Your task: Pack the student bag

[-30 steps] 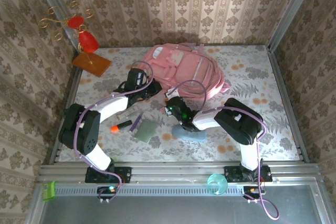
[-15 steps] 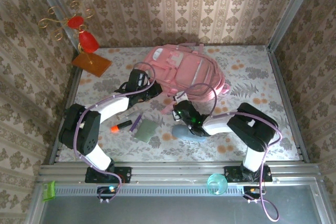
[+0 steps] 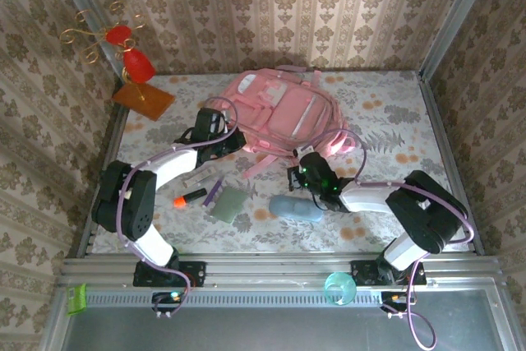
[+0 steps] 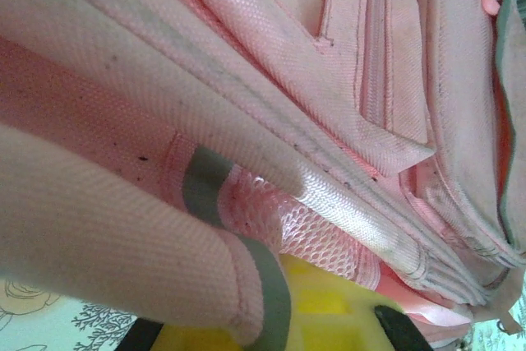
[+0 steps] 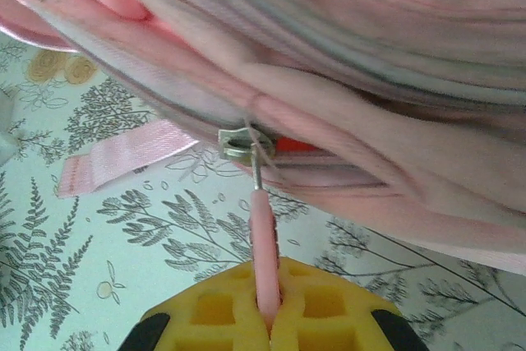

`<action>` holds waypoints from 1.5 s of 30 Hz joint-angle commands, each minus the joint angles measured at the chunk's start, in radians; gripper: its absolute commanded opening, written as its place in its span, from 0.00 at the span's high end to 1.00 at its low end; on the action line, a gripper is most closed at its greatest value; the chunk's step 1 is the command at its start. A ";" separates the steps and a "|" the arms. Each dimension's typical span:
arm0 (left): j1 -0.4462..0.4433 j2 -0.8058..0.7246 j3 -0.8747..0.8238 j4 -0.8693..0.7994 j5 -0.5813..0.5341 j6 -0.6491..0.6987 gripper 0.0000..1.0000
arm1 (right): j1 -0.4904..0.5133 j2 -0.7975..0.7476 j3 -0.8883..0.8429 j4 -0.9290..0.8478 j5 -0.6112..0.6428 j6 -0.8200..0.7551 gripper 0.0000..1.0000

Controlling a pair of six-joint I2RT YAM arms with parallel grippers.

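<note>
Floral-printed sheeting covers the surface (image 3: 394, 195), which is enclosed by patterned walls on three sides. The student bag (image 3: 283, 108), a pink fabric backpack, lies flat at the far centre of the surface with its zippered front pockets facing up. The left arm reaches to the bag's near left edge; in the left wrist view the left tool (image 4: 271, 326) is closed, with a fold of pink fabric edged in grey trim running down between its yellow pads. The right arm reaches to the bag's near right corner; in the right wrist view the right tool (image 5: 267, 318) is closed on the pink zipper pull (image 5: 263, 236), which runs straight from the pads up to the metal slider (image 5: 238, 144) on the bag's seam. An orange board (image 3: 143, 100) carrying a red ornament stands at the far left corner, well apart from the bag. A blue-grey pouch (image 3: 296, 208) lies on the surface near the right tool. A grey-green flat case (image 3: 229, 203) lies between the two arms. A loose pink strap (image 5: 123, 158) trails from the bag onto the surface. A teal cup (image 3: 339, 288) sits on the near rail. An orange-tipped marker (image 3: 191, 197) and a purple pen (image 3: 212, 192) lie just beside the case.
</note>
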 commanded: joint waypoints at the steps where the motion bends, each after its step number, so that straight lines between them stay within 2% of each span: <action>1: 0.044 0.003 -0.009 0.033 -0.050 0.067 1.00 | -0.046 -0.051 -0.019 -0.119 -0.029 0.027 1.00; 9: 0.106 0.001 -0.035 0.025 -0.048 0.094 1.00 | -0.109 -0.116 -0.014 -0.295 -0.004 0.039 1.00; 13: 0.123 0.003 -0.029 0.011 -0.050 0.113 1.00 | -0.111 -0.155 -0.022 -0.318 0.002 0.028 1.00; 23: 0.136 0.064 0.005 -0.032 -0.119 0.173 1.00 | -0.107 -0.297 0.015 -0.528 0.139 0.070 1.00; 25: 0.137 0.080 0.016 -0.042 -0.129 0.189 1.00 | -0.101 -0.317 0.022 -0.544 0.119 0.072 1.00; 27: 0.137 0.098 0.033 -0.053 -0.126 0.203 1.00 | -0.079 -0.345 -0.005 -0.464 0.040 0.037 1.00; 31: 0.136 0.091 0.046 -0.056 -0.099 0.236 0.67 | -0.066 -0.382 -0.039 -0.344 -0.106 -0.012 1.00; 33: 0.136 0.069 0.056 -0.085 -0.096 0.248 0.57 | -0.066 -0.385 -0.037 -0.336 -0.133 -0.029 1.00; 40: 0.122 -0.083 -0.010 -0.099 -0.147 0.315 0.36 | -0.065 -0.367 -0.017 -0.356 -0.149 -0.041 1.00; 42: 0.089 -0.144 -0.052 -0.060 -0.159 0.367 0.30 | -0.068 -0.367 -0.019 -0.354 -0.149 -0.037 1.00; 45: 0.003 -0.188 -0.069 -0.019 -0.112 0.498 0.29 | -0.068 -0.367 -0.020 -0.354 -0.149 -0.032 1.00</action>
